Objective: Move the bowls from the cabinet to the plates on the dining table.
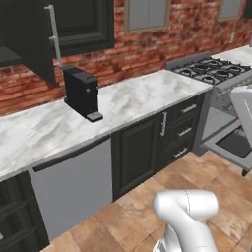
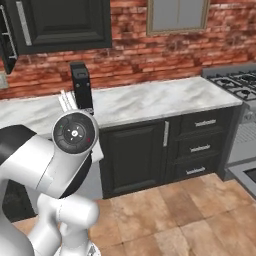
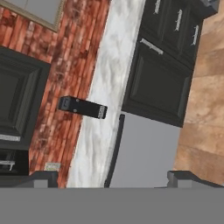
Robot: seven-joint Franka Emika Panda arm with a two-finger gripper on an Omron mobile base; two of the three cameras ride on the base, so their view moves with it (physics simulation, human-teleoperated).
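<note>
The black wall cabinet (image 1: pixel 29 44) hangs at the upper left with one door swung open, its long silver handle (image 1: pixel 53 34) facing me. The same cabinet (image 2: pixel 60 22) sits above the brick wall, and again at the left of the rolled hand view (image 3: pixel 17 100). What lies inside its dark opening I cannot make out. The bowls, the plates and the dining table are out of view. My gripper (image 3: pixel 113 179) is open, its fingertips (image 3: pixel 43 177) far apart with nothing between them, well back from the counter and pointing at it. My arm (image 2: pixel 75 132) is folded close to the base.
A black coffee machine (image 1: pixel 81 93) stands on the marble counter (image 1: pixel 138 93) backed by brick. Below are a grey dishwasher (image 1: pixel 74 182) and black drawers (image 1: pixel 184 130). A stove (image 1: pixel 211 69) with its oven door (image 1: pixel 231 142) down is at the right. Tiled floor lies in front.
</note>
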